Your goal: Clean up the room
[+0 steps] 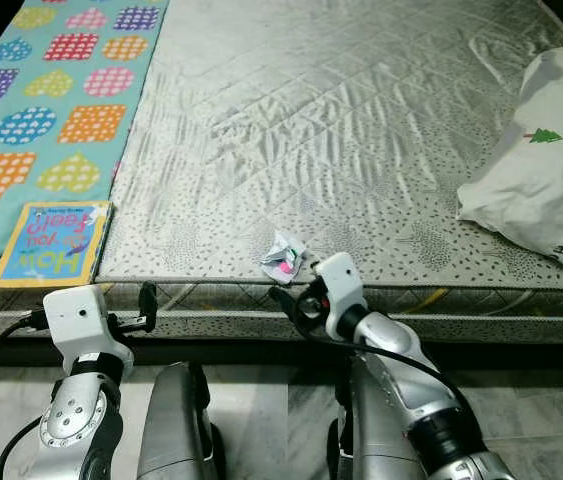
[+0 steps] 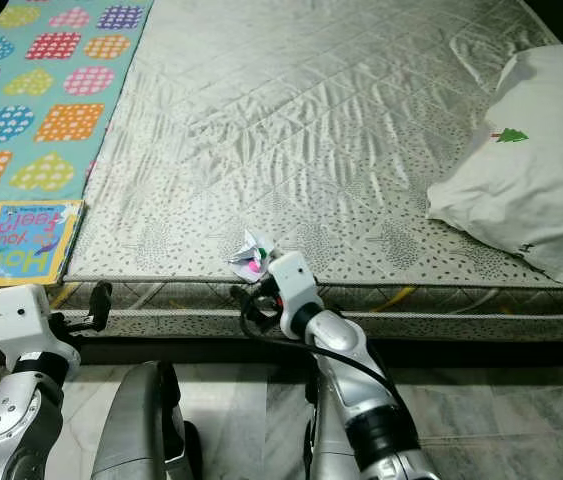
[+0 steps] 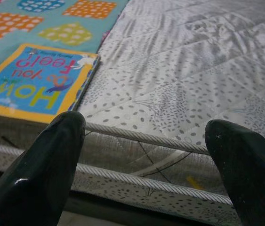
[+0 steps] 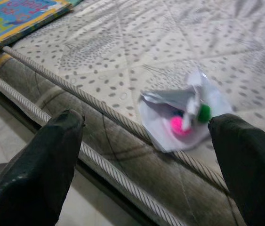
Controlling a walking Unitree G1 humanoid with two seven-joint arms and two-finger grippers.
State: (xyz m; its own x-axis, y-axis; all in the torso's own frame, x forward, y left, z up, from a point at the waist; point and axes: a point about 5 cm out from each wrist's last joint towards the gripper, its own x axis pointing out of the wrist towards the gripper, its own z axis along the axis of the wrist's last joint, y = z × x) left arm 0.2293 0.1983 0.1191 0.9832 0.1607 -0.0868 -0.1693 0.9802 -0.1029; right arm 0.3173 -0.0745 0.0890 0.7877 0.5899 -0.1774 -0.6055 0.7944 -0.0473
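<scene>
A crumpled white wrapper (image 1: 284, 256) with pink and green bits lies on the grey mattress (image 1: 341, 130), right at its front edge. My right gripper (image 1: 296, 298) hovers just in front of and slightly below it, off the edge. In the right wrist view its fingers (image 4: 52, 155) stand wide open, with the wrapper (image 4: 184, 115) ahead between them, untouched. My left gripper (image 1: 131, 310) is open too, low before the mattress edge, empty. A children's book (image 1: 53, 243) with a yellow border lies at the front left corner, beyond the left gripper.
A teal quilt (image 1: 51, 100) with coloured patches covers the left strip of the bed, under the book. A white pillow (image 1: 546, 160) lies at the right. Marble floor (image 1: 261, 400) runs below the mattress edge, where my legs stand.
</scene>
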